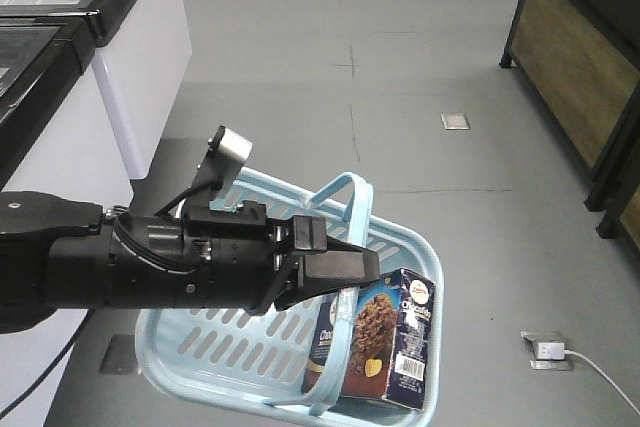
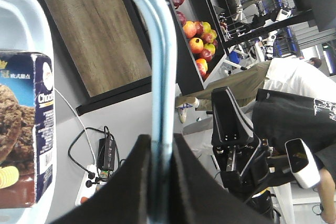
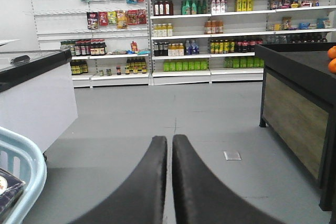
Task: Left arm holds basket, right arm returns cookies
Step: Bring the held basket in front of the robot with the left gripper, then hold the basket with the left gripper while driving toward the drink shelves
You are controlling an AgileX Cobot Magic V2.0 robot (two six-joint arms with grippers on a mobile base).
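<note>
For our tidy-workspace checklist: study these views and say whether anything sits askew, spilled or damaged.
The basket hangs tipped rather than level, with the left gripper shut on a hoop handle. The cookie box leans at one end of it. Nothing looks spilled or damaged.

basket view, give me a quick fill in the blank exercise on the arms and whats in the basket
1. The left claw is shut on one hoop ____ of the basket.
2. Standing upright inside the basket is a box of ____.
3. The right claw is shut and holds ____.
Missing words: handle; cookies; nothing.
</note>
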